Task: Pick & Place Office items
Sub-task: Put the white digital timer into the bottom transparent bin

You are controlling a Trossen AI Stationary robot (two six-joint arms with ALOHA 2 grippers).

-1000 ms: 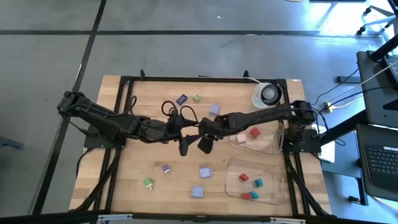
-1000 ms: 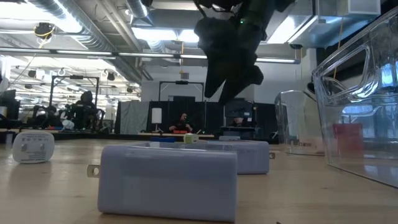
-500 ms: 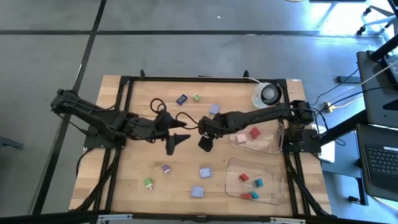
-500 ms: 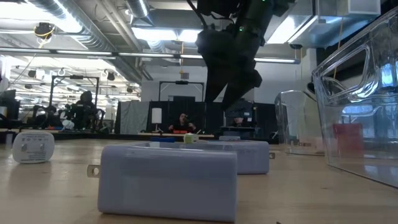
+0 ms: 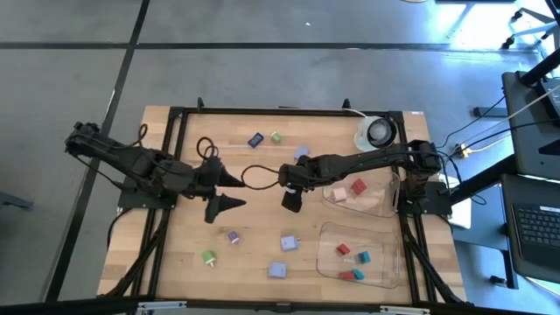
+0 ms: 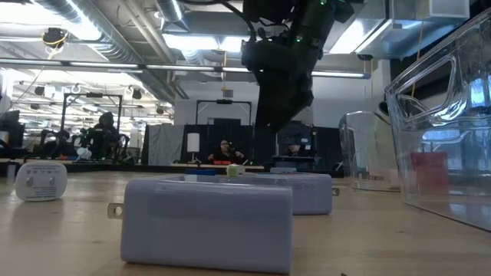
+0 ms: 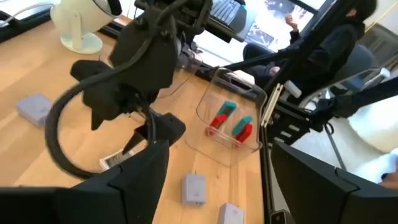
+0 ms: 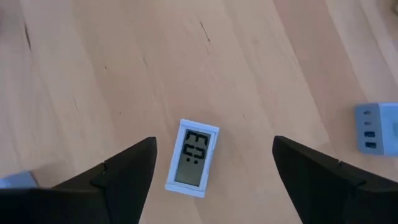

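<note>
Small coloured office items lie scattered on the wooden table: blue [image 5: 255, 139], green [image 5: 276, 136], lavender [image 5: 302, 152], purple [image 5: 234, 236]. My right gripper [image 5: 291, 201] is open and points down over a tiny white piece with a dark display [image 8: 191, 157]. The piece lies flat on the wood between the fingers, untouched, and the gripper hides it in the high view. My left gripper [image 5: 233, 191] is open, empty and left of the right one. From its wrist view [image 7: 217, 149] it faces the right gripper [image 7: 137, 68].
Two clear trays stand at the table's right: the farther one [image 5: 381, 206] holds a red and a pink piece, the nearer one [image 5: 328, 232] holds red and teal pieces. A white lamp-like device [image 5: 378, 131] sits at the far right. Lavender blocks [image 5: 289, 241] [image 5: 277, 270] lie near the front.
My left gripper has drawn back from the right gripper toward the table's left edge, and its dark cable loop has gone with it. My right gripper has stayed over the same spot and turned, so that its fingers hang straighter down.
</note>
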